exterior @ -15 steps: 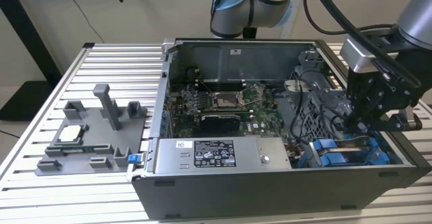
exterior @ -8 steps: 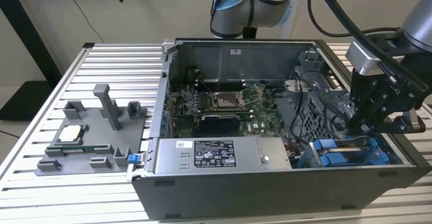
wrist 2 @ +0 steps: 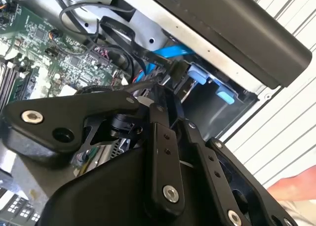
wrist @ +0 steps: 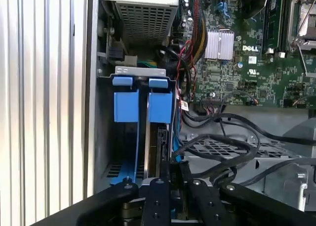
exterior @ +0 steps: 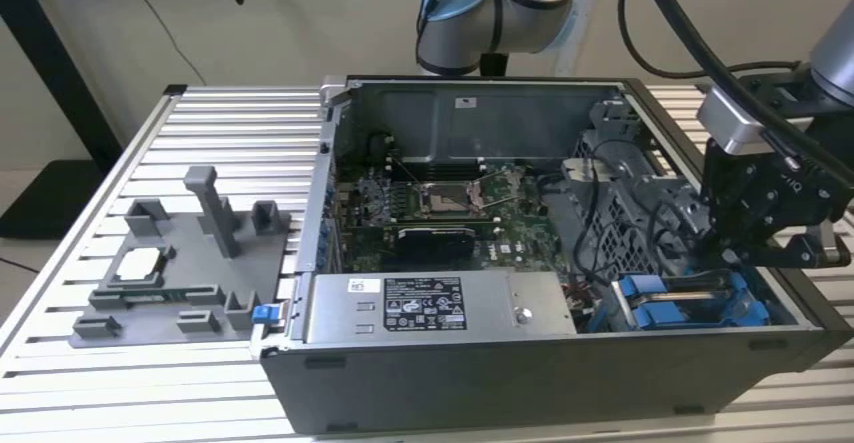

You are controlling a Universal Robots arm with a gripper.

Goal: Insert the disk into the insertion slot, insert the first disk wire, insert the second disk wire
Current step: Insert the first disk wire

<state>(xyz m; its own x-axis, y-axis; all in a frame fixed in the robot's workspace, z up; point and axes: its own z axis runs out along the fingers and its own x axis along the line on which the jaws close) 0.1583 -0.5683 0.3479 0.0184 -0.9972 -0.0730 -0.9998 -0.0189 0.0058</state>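
The gripper (wrist: 173, 175) hangs at the slot's edge, by the wires, parallel to its long axis. I judge this is so that whatever it bears on travels down the bay rather than across it. Whether it is clamped on anything I cannot tell.

Just beside it the disk (wrist: 159, 147) stands on edge inside the slot, with blue frame on both flanks. It looks well down in the bay, so the first step seems done or nearly so. Beyond it two blue tabs (wrist: 126, 106) stand side by side at the slot's far end, probably the carriers' grips.

Room is tight. On one flank the bay runs right beside the case wall (wrist: 92, 137), with the table (wrist: 44, 112) outside it. On the other flank black wires (wrist: 212, 118) loop over a perforated cage (wrist: 266, 148), close to the gripper.

In the second wrist view a blue wire (wrist 2: 174, 52) and a flat black wire (wrist 2: 118, 33) run towards the gripper's tip. I cannot tell if either is plugged in.

Farther off lie the board (wrist: 237, 63) and the power supply (wrist: 145, 13), both well apart from the gripper. In the exterior view the slot sits in the case's corner at the exterior view's right, so the only free way in is from above.
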